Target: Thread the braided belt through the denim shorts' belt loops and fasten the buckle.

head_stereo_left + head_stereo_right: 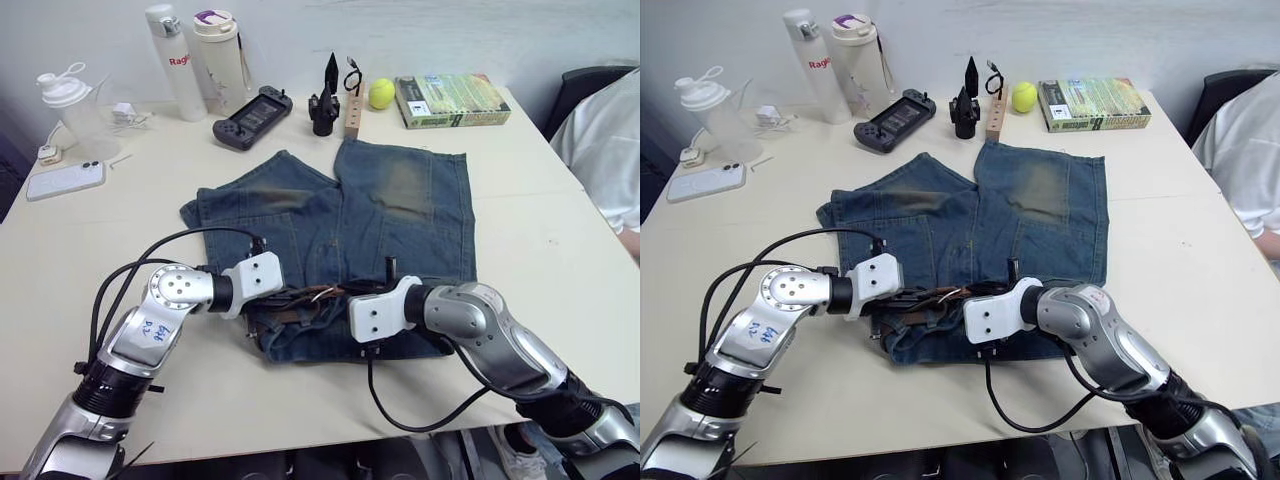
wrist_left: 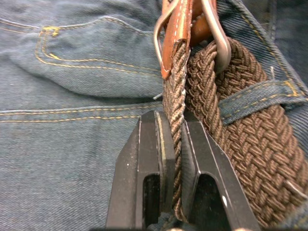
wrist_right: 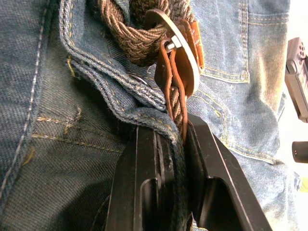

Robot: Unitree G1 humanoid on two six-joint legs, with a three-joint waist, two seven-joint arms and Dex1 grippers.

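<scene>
The denim shorts (image 1: 400, 200) lie flat mid-table, waistband toward me. The braided belt (image 2: 240, 125), dark brown, runs along the waistband under a belt loop (image 2: 260, 98). Its tan leather end passes through the silver buckle (image 2: 219, 43). My left gripper (image 2: 174, 139) is shut on a braided stretch just short of the buckle. My right gripper (image 3: 173, 130) faces it from the other side, shut on the belt's leather-edged end together with a fold of waistband denim, close to the buckle (image 3: 180, 36). Both grippers are at the waistband, about a hand's breadth apart.
Along the table's far edge stand a shaker cup (image 1: 70, 100), two bottles (image 1: 178, 60), a game controller (image 1: 250, 117), a black tool stand (image 1: 325, 100), a tennis ball (image 1: 381, 93) and a book (image 1: 450, 100). A phone (image 1: 65, 180) lies at left. A person (image 1: 610, 150) sits at right.
</scene>
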